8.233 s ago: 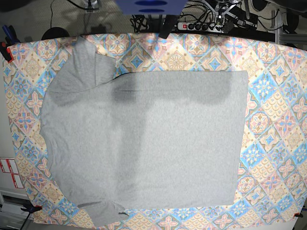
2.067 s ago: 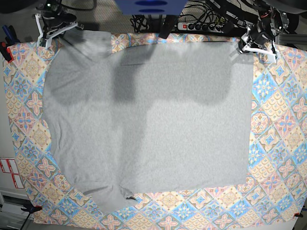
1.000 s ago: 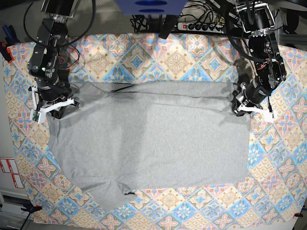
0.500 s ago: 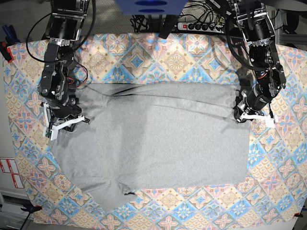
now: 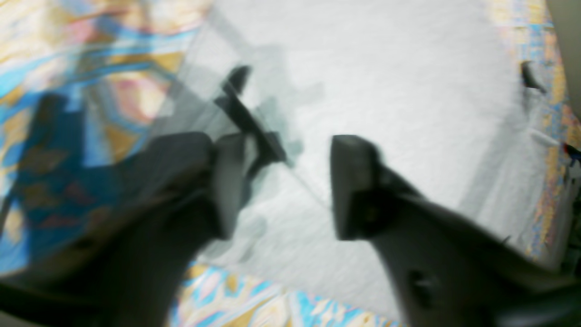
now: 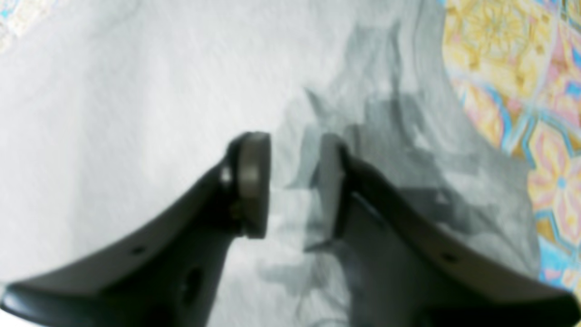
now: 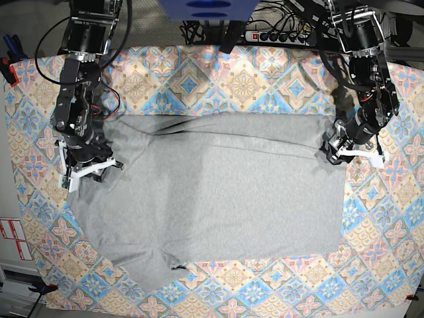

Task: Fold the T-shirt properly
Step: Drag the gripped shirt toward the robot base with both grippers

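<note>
Both grippers have let go since half a second ago — the left gripper now stands wide apart over the T-shirt, and the right gripper has a smaller gap with nothing between its pads. Folded over from the far edge, the grey shirt lies flat on the patterned tablecloth. Each gripper sits at one end of the fold — one on either side.
</note>
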Controlling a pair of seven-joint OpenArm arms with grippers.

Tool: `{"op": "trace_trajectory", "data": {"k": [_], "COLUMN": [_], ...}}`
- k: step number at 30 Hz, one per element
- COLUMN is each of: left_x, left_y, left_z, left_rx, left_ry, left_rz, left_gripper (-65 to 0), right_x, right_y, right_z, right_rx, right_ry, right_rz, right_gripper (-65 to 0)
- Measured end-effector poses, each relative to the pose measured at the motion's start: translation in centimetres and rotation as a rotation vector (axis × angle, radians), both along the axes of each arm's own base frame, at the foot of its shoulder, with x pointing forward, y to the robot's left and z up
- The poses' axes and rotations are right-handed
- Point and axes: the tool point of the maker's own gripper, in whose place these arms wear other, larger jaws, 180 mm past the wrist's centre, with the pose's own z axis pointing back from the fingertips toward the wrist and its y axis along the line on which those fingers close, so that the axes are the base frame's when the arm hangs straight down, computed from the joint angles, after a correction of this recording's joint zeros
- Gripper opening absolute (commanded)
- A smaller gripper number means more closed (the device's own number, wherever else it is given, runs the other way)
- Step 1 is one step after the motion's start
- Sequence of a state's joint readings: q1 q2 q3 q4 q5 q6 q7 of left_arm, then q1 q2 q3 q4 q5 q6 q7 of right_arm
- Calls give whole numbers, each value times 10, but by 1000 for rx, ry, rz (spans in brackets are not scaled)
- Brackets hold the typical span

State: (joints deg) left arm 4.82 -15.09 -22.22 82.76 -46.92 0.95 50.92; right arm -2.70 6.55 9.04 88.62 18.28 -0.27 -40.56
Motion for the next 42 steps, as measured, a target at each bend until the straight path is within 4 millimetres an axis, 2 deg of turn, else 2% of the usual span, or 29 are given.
{"op": "trace_trajectory", "data": {"k": [2, 4, 8, 12, 15, 19, 21, 30, 34, 35, 37, 40, 42], "left_x": [-9, -15, -34, -51, -59, -82, -90, -70, -52, -49, -44, -44, -45], "left_y": [-3, -9, -19, -26, -28, -6, -3, 0, 2, 1, 0, 2, 0], "left_z": [2, 11, 22, 11, 3, -25, -34, -48, -52, -53, -54, -56, -58], "left_rx": [11, 7, -9, -48, -90, -89, -96, -157, -189, -195, -205, -192, -197], "left_ry": [-2, -25, -53, -18, -7, 87, 115, 106, 85, 90, 90, 103, 111], "left_rz": [-16, -31, -52, -32, -5, 73, 89, 126, 152, 150, 152, 159, 157], "left_gripper": [-212, -209, -209, -209, -209, -209, -209, -209, -217, -240, -332, -540, -645], "right_x": [-12, -20, -36, -62, -71, -73, -74, -75, -76, -76, -75, -82, -89], "right_y": [1, 0, -10, -31, -32, -30, -30, -28, -28, -28, -27, -27, -27], "right_z": [-10, -14, -8, -14, -16, -17, -17, -19, -19, -19, -19, -23, -26], "right_rx": [3, -2, -22, -49, -53, -50, -51, -49, -51, -50, -50, -51, -48], "right_ry": [38, 52, 39, 75, 88, 90, 92, 97, 100, 99, 97, 112, 126], "right_rz": [2, 2, -17, -67, -68, -62, -61, -54, -54, -55, -52, -52, -52], "right_gripper": [-426, -430, -429, -429, -429, -429, -429, -429, -430, -432, -453, -492, -497]}}
